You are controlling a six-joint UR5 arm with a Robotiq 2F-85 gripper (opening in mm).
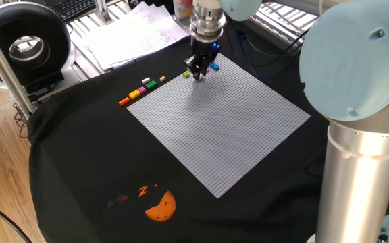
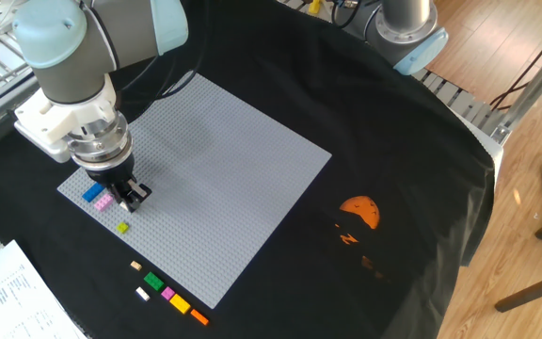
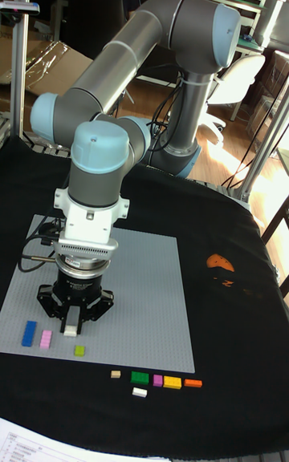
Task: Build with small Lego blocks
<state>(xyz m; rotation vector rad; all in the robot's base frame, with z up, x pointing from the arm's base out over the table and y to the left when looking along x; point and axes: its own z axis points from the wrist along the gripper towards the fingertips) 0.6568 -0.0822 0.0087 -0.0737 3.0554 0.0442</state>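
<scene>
I see blue brick (image 3: 30, 332), pink brick (image 3: 46, 338), lime brick (image 3: 79, 350) sitting flat near baseplate edge. Off plate, on black cloth: tan (image 3: 116, 374), green (image 3: 140, 378), pink (image 3: 157, 381), yellow (image 3: 172, 382), orange (image 3: 193, 383) in row, white brick (image 3: 139, 391) just below green. Another white piece (image 3: 72, 319) sits between hand's fingers.
</scene>
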